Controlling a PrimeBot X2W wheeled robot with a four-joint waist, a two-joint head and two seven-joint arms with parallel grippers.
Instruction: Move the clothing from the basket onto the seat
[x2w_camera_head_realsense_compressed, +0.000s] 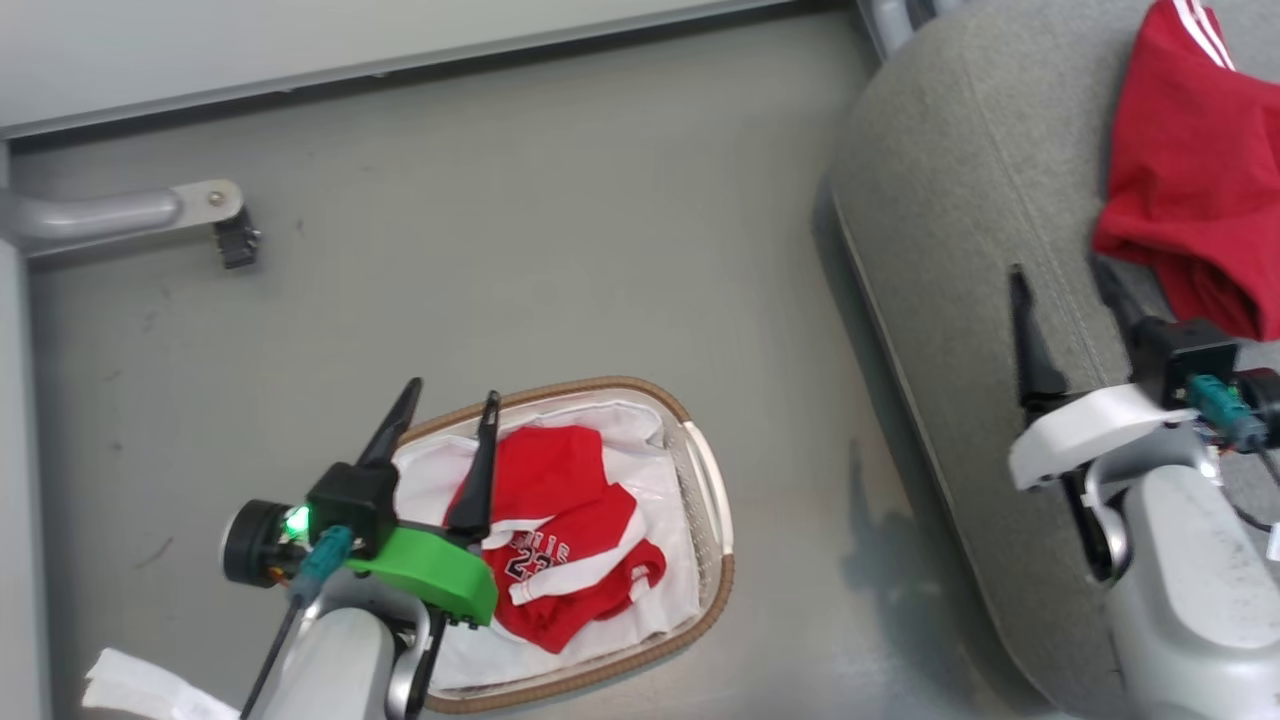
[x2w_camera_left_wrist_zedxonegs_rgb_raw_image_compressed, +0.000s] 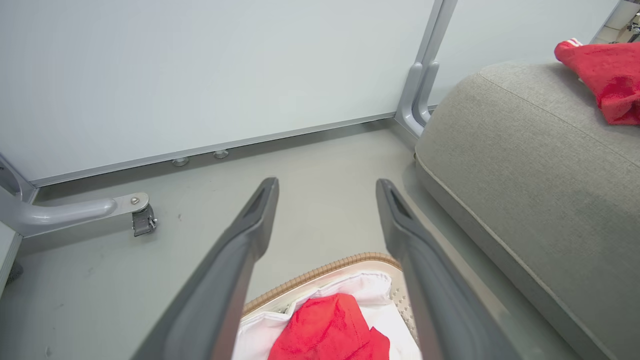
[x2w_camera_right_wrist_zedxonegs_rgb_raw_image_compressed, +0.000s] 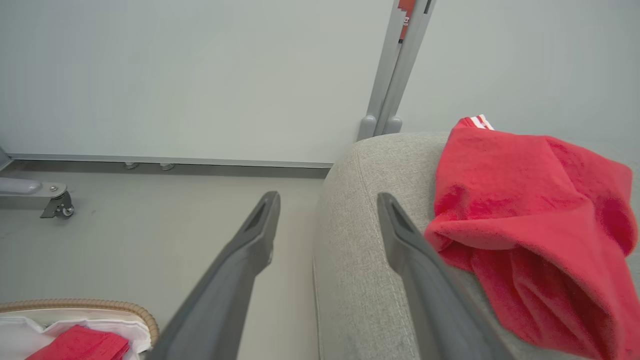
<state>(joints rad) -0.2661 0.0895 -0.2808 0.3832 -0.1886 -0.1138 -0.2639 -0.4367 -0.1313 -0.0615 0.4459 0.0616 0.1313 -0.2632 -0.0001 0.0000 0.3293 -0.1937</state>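
A red garment (x2w_camera_head_realsense_compressed: 1190, 160) with thin white stripes lies crumpled on the light grey seat (x2w_camera_head_realsense_compressed: 950, 250), and its folds (x2w_camera_right_wrist_zedxonegs_rgb_raw_image_compressed: 525, 220) show beside my right gripper (x2w_camera_head_realsense_compressed: 1060, 280). That gripper stands open over the seat's left part, holding nothing, its right finger just left of the cloth. More red and white clothing (x2w_camera_head_realsense_compressed: 565, 535) lies on the white liner in the oval basket (x2w_camera_head_realsense_compressed: 715, 500) on the floor. My left gripper (x2w_camera_head_realsense_compressed: 450, 405) hangs open over the basket's left part, above the clothing (x2w_camera_left_wrist_zedxonegs_rgb_raw_image_compressed: 330, 330), with nothing between its fingers.
A pale wall panel (x2w_camera_head_realsense_compressed: 300, 50) closes the far side. A grey frame foot with a small caster (x2w_camera_head_realsense_compressed: 235, 240) reaches onto the floor at the left. An upright grey post (x2w_camera_left_wrist_zedxonegs_rgb_raw_image_compressed: 425, 75) stands by the seat's far corner. Something white and crumpled (x2w_camera_head_realsense_compressed: 140, 690) lies at the lower left.
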